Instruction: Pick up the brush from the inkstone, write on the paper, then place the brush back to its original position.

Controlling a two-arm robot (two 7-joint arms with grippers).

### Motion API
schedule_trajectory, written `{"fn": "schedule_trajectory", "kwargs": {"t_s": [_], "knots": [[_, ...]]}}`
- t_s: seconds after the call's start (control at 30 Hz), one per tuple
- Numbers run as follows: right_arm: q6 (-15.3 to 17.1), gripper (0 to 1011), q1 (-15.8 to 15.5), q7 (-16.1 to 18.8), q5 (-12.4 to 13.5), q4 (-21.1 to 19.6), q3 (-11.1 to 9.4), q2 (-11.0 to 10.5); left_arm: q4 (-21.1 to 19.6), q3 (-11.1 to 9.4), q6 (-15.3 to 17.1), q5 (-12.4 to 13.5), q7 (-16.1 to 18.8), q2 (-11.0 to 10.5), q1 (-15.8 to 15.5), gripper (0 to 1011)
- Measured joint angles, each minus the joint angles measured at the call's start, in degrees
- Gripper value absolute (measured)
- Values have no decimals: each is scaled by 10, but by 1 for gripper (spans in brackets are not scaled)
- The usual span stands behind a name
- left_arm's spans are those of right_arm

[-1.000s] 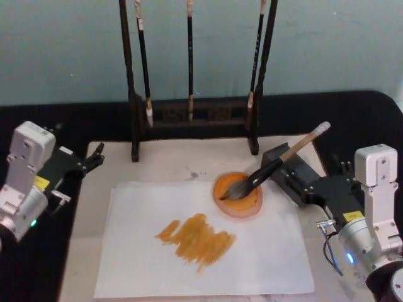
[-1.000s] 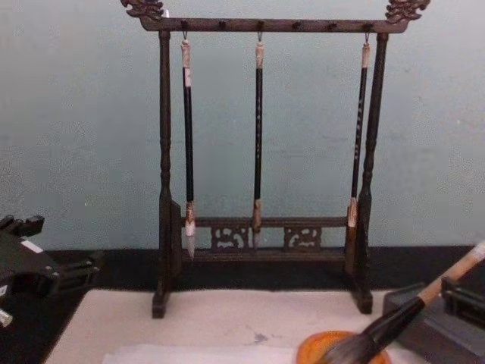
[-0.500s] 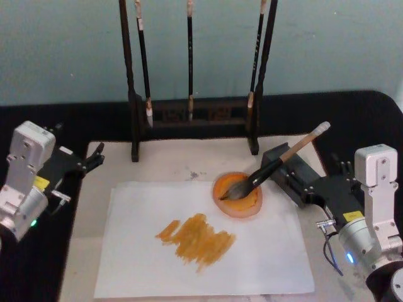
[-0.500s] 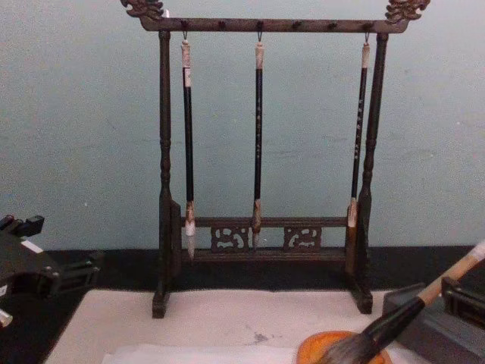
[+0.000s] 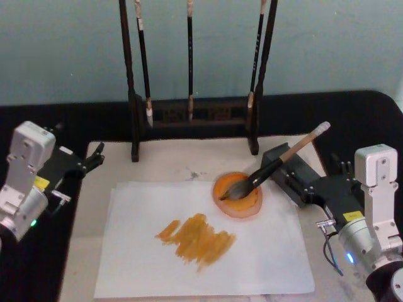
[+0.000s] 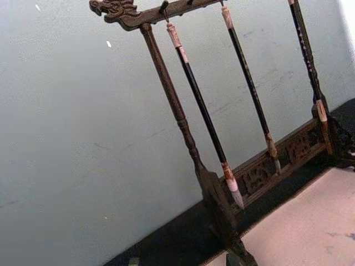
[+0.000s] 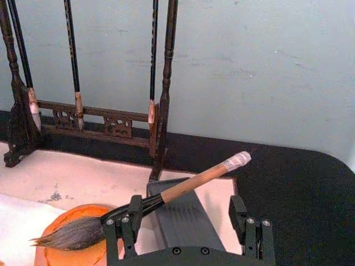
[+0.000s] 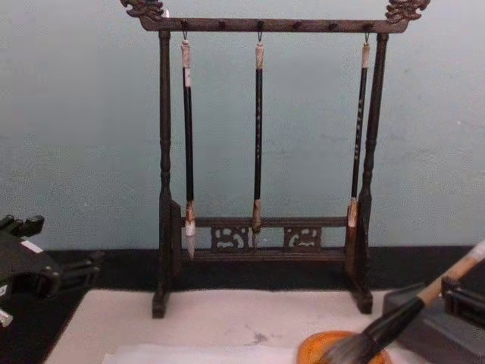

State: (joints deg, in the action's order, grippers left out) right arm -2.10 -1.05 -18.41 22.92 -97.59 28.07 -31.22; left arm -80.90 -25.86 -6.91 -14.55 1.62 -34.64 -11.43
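Head view has the right pincer point(image 5: 301, 187) low at the right of the table point(image 5: 378, 119), its two fingers spread wide and holding nothing. Just ahead of that pincer and to its left lies the brush point(image 5: 272, 165), free of both fingers: its bushy bristles rest in the inkstone point(image 5: 238, 195) and its tan handle leans back over the dark grey block point(image 5: 295, 170), the whitish cap raised toward the right. From the right wrist view the brush point(image 7: 150, 204) crosses in front of the spread fingers point(image 7: 123, 226), passing close over the one nearer the inkstone point(image 7: 72, 235), with the block point(image 7: 183, 217) between them. The inkstone sits on the far right corner of the paper point(image 5: 201, 242), left of the right pincer; an orange-brown patch of strokes point(image 5: 197, 238) marks the sheet farther left. The paper lies on a cream mat point(image 5: 176, 160). Beyond it stands the dark wooden rack point(image 5: 192, 113) with three thin brushes point(image 5: 189, 56) hanging. Well away from the brush, the left pincer point(image 5: 96, 157) rests at the left edge of the mat; its fingers are spread wide
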Motion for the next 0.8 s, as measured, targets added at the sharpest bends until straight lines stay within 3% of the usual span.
{"fn": "schedule_trajectory", "kwargs": {"t_s": [0.8], "knots": [[0,1000,0,0,0,0,0,0,0,0,0,0,0,0,0,1010]]}}
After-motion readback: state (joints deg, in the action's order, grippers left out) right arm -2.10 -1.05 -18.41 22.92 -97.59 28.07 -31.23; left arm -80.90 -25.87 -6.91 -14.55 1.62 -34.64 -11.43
